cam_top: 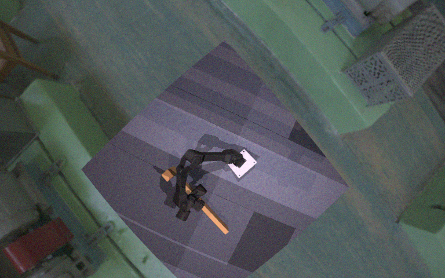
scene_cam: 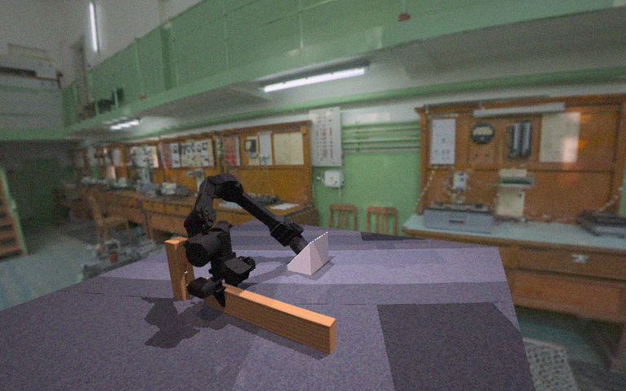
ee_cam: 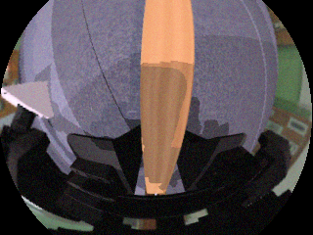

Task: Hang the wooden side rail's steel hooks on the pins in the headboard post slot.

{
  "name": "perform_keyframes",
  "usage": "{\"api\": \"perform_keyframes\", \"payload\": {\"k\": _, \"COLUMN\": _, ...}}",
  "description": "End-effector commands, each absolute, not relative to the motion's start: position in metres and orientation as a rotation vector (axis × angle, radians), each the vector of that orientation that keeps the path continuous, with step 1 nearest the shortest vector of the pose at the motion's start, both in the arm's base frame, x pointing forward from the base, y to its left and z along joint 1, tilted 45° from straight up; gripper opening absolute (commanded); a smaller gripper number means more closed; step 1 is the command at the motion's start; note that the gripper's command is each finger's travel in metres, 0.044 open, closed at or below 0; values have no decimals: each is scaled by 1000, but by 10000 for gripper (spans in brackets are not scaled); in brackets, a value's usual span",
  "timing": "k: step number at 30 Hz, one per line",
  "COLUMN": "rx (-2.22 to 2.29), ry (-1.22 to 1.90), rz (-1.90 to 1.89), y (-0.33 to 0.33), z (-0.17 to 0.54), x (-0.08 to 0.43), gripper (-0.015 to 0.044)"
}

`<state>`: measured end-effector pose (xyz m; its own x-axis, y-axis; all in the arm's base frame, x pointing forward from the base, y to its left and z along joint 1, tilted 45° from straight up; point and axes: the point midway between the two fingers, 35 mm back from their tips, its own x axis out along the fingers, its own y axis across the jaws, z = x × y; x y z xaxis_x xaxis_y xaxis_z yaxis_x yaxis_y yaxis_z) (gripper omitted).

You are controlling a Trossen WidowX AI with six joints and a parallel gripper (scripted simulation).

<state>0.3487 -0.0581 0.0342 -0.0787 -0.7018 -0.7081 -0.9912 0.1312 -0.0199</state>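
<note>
The wooden side rail is a long orange-brown bar standing on its narrow edge. My gripper is shut on it near the end toward the post, one finger on each side. The rail's far end is on or very close to the table; a gap cannot be told. The headboard post stands upright just beyond the gripped end, with part of its slot side showing in the exterior view. The arm and gripper hide the rail's near end, so the steel hooks and their relation to the pins cannot be seen.
The arm rises from a white wedge-shaped base behind the rail and reaches over beside the post. The grey-purple patterned table has its edges beyond all of these. Benches and chairs stand in the room around.
</note>
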Motion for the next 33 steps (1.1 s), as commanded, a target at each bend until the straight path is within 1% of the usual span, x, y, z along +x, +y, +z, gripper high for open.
{"api": "perform_keyframes", "payload": {"k": 1, "rx": -1631, "ry": 1829, "rz": 644, "y": -54, "z": 37, "x": 351, "gripper": 0}}
{"api": "perform_keyframes", "payload": {"k": 33, "rx": -1631, "ry": 1829, "rz": 644, "y": -51, "z": 41, "x": 351, "gripper": 0}}
